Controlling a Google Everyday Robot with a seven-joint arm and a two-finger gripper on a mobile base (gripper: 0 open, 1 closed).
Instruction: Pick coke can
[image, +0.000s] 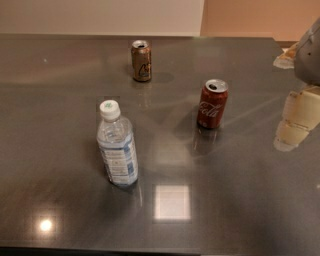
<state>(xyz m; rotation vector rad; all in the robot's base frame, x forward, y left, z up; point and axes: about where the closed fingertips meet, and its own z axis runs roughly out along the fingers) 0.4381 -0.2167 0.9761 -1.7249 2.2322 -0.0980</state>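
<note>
The coke can (212, 104), red with white script and a silver top, stands upright on the dark glossy table (240, 200), right of centre. My gripper (299, 107), grey with cream-coloured parts, hangs at the right edge of the view. It is to the right of the can and apart from it, with a clear gap of table between them. It holds nothing that I can see.
A brown-gold can (141, 61) stands upright at the back, left of the coke can. A clear water bottle (117, 145) with a white cap stands in front, to the left. The table's far edge meets a pale wall.
</note>
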